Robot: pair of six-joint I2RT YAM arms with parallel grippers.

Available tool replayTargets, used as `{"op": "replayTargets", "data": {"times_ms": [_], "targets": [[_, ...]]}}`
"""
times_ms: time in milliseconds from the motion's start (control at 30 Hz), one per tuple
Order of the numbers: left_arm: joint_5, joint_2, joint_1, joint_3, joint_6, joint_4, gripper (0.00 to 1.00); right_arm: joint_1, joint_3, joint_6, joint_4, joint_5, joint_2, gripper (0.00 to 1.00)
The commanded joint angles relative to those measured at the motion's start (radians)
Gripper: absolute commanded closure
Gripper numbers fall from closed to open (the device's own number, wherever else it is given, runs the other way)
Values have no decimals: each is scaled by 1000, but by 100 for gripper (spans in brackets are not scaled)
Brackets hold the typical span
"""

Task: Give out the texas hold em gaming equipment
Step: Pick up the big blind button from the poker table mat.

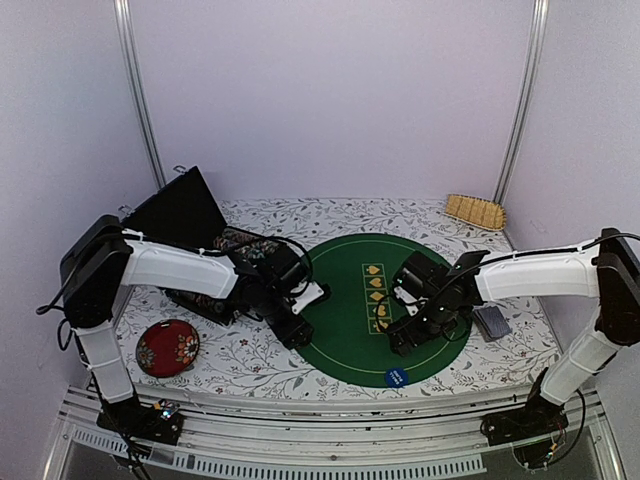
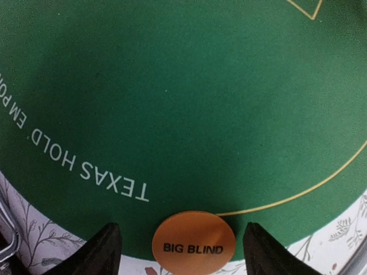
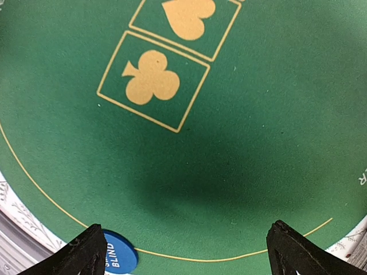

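Note:
An orange disc (image 2: 194, 243) marked BIG BLIND lies flat on the near rim of the green Texas hold 'em mat (image 2: 183, 103), mostly on the felt. My left gripper (image 2: 182, 243) is open and straddles it, with a gap on each side of the disc. In the top view the left gripper (image 1: 297, 333) sits at the mat's (image 1: 350, 330) left edge. A blue BLIND disc (image 3: 117, 258) (image 1: 396, 377) rests on the mat's front rim beside my right gripper. My right gripper (image 3: 189, 252) (image 1: 402, 340) is open above bare felt, holding nothing. A grey-blue card pack (image 1: 490, 320) lies right of the mat.
An open black case (image 1: 185, 210) with patterned contents stands at the back left behind the left arm. A dark red floral dish (image 1: 167, 347) lies front left. A tan woven piece (image 1: 475, 211) lies at the back right. Suit boxes (image 1: 375, 290) mark the mat's middle.

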Motion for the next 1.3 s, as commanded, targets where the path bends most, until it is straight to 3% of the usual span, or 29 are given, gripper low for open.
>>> {"op": "replayTargets", "data": {"times_ms": [0, 333, 533, 733, 967, 1267], "targets": [[1, 34, -12, 39, -21, -75, 27, -2, -20, -22, 43, -10, 9, 1], [22, 49, -21, 18, -25, -112, 25, -2, -10, -39, 56, -25, 37, 1], [27, 61, -30, 11, -13, -110, 45, -2, 2, -41, 44, -17, 45, 1], [-56, 51, -24, 23, -7, -99, 62, -1, 19, -45, 33, -10, 49, 1], [-121, 56, 47, 74, -5, -65, 67, -1, 34, -49, 20, 2, 51, 1], [-93, 145, 148, 191, 36, -8, 69, -1, 63, -44, 14, 7, 39, 1]]}}
